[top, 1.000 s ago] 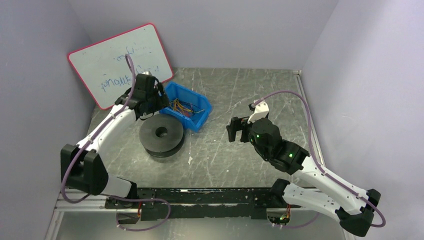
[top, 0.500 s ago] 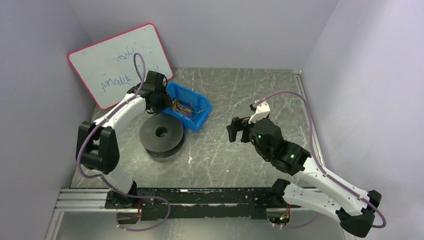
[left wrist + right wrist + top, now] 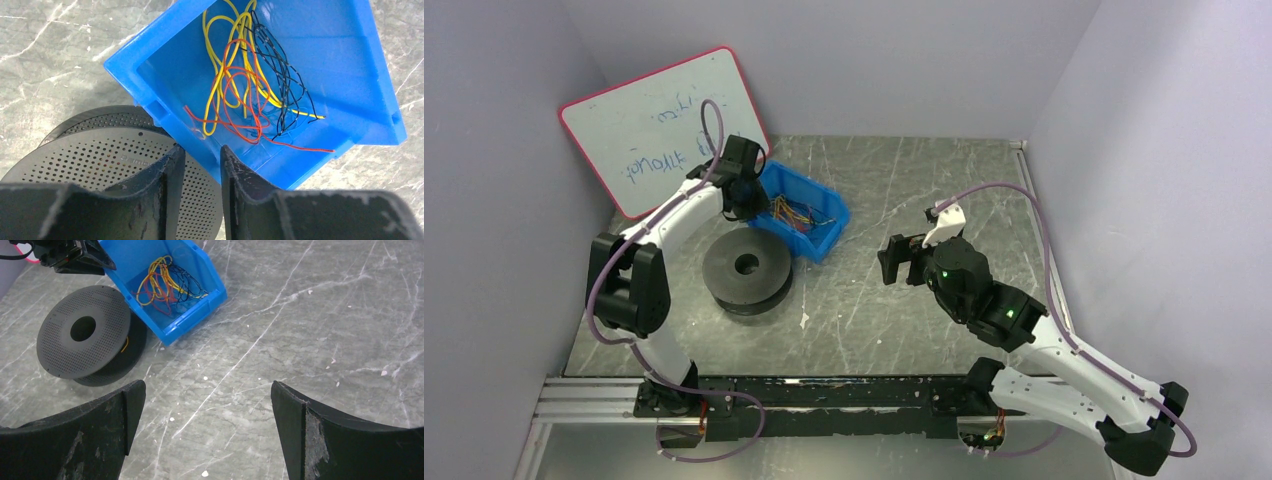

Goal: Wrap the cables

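Left claw hangs over the near-left rim of the blue bin, its two fingers a narrow gap apart with the rim between them. It is above the cables and not touching them. These lie as a loose tangle of thin orange-red, yellow and black wires on the bin's floor, bunched toward its left half. One orange-red end trails out toward the bin's near wall. The bin sits tilted in the far-left part of the table, and its near-left corner rests against the dark grey perforated spool. The spool lies flat just toward the near edge from the bin, with its centre hole facing up. In the right wrist view a short bit of yellow shows in the gap between the spool's two discs. A red-framed whiteboard leans in the far-left corner, behind the left arm. Right claw hovers above bare table right of centre, well apart from the bin. Its fingers are spread wide and hold nothing.
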